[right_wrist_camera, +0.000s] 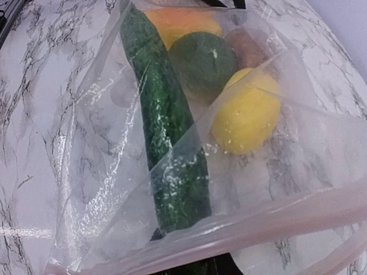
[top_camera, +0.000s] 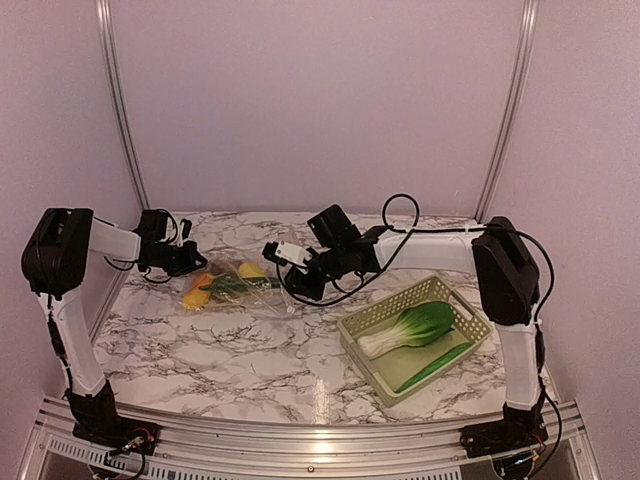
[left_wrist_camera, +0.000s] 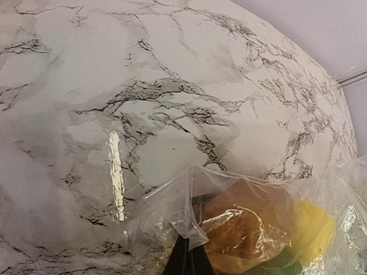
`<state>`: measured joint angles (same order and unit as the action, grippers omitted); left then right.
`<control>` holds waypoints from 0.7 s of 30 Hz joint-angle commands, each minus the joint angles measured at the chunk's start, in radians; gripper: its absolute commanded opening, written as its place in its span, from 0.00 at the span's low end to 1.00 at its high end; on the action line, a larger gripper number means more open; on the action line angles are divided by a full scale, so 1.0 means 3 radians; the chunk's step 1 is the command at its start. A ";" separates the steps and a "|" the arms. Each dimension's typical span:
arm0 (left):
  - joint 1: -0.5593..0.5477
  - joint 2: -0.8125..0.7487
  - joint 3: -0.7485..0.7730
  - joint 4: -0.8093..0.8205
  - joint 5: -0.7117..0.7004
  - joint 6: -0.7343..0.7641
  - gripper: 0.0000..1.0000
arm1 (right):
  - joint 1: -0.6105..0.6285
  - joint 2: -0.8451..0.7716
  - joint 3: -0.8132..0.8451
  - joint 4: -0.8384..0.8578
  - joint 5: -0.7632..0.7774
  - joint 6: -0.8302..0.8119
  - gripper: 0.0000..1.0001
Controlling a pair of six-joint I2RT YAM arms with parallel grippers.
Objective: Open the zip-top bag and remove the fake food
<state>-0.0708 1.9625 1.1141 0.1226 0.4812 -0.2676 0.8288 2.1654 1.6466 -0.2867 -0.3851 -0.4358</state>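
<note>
The zip-top bag (top_camera: 243,290) lay on the marble surface (top_camera: 200,350), left of centre in the top view, holding a cucumber (right_wrist_camera: 166,143) and a lemon (right_wrist_camera: 246,114). The left hand (left_wrist_camera: 186,252) was clenched on its corner. The right hand (top_camera: 298,278) gripped the end of the cucumber at the bag's mouth.

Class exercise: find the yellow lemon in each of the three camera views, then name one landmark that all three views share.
Top external: the lemon lies left of centre, inside the zip-top bag.
Left wrist: the lemon is at the lower right, beside the brown potato.
Right wrist: the lemon is right of centre, next to the cucumber.
Shared landmark: the clear bag on the marble table.
</note>
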 commanded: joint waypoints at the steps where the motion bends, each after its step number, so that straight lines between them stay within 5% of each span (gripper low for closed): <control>1: 0.0045 -0.0050 -0.0043 0.0049 -0.0143 -0.0088 0.00 | 0.0049 -0.0323 -0.0092 -0.0132 0.0411 0.0034 0.10; 11: 0.0161 -0.0012 -0.0074 0.0084 -0.0230 -0.0210 0.00 | -0.0022 -0.1249 -0.1083 -0.0165 0.0940 0.0361 0.08; 21: 0.0210 0.0015 -0.0099 0.0186 -0.0214 -0.0328 0.00 | -0.0262 -0.2263 -0.1947 -0.0082 0.1163 0.1296 0.00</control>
<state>-0.0147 1.9625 1.0962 0.1589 0.4328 -0.3527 0.7658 1.5986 1.1133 -0.3172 -0.0967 -0.2077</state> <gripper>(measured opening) 0.006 0.159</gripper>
